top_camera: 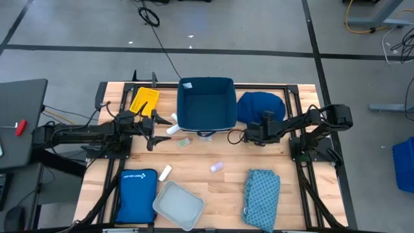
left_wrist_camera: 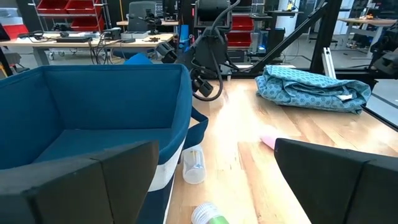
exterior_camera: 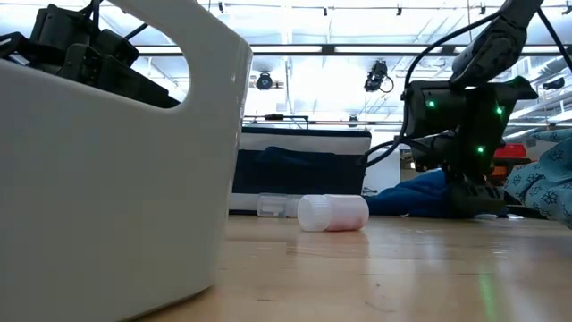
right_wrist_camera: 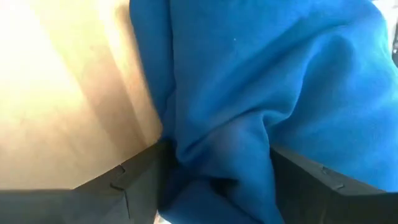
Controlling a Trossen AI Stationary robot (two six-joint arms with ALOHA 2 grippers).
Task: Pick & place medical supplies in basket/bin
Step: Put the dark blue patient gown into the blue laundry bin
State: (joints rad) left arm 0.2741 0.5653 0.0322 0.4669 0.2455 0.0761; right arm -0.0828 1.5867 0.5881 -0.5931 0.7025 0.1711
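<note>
The dark blue cloth bundle [top_camera: 259,105] lies on the table right of the navy bin [top_camera: 206,103]. My right gripper [top_camera: 253,134] is at the bundle's near edge, closing on it. My left gripper [top_camera: 154,129] is open and hovers left of the bin's near corner, touching nothing. Small vials lie between the arms: a white one [top_camera: 173,129], a greenish one [top_camera: 184,141], a pinkish one [top_camera: 216,167] and another white one [top_camera: 165,173]. The teal patterned cloth [top_camera: 262,191] lies by the near right edge. The yellow bin [top_camera: 143,100] and the grey tray [top_camera: 178,206] stand apart. My right gripper is closing on a bunched fold [right_wrist_camera: 217,155] at the near edge of the dark blue cloth bundle between its two fingers [right_wrist_camera: 140,180]. It comes from the table's right, slanting down. The rest of the bundle [exterior_camera: 416,192] lies slack on the table.
A flat blue zip pouch [top_camera: 137,194] lies by the near left edge beside the tray. A black cable [top_camera: 234,136] loops in the air from my right gripper, by the bin's near right corner. Bare wood shows in the middle of the table around the vials.
</note>
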